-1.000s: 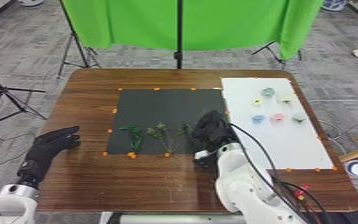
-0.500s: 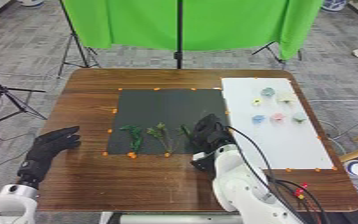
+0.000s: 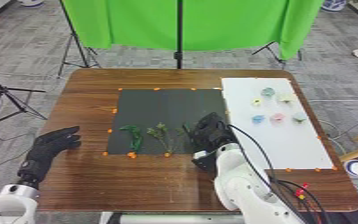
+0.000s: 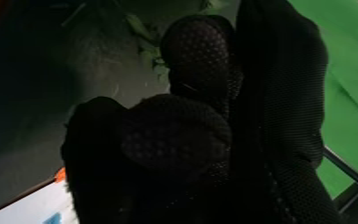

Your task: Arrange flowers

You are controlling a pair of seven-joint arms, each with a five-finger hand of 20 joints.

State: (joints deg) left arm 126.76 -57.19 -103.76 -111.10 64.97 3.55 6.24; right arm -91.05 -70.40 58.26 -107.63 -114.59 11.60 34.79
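At the black mat's right edge is my right hand (image 3: 213,131), its fingers curled on a green stem (image 3: 187,128) whose leafy end sticks out to the left. In the right wrist view the hand (image 4: 171,140) has its fingers bent in, with green leaves (image 4: 147,42) just beyond them. Two other stems lie on the mat (image 3: 158,107): a dark green one (image 3: 135,137) and a lighter branching one (image 3: 162,136). Over the table's left side my left hand (image 3: 55,142) is open. Several pale blossoms, among them a pink one (image 3: 278,117), lie on the white sheet (image 3: 286,147).
Black cables run along the right arm. Small red and yellow connectors sit on them near the table's front right. Orange tape marks line the mat's edges. Behind the brown table (image 3: 158,185) hangs a green cloth (image 3: 229,25) on a stand.
My right hand shifted slightly left and towards the front, then back to the right. The stem by it moved a little. The left hand has kept still.
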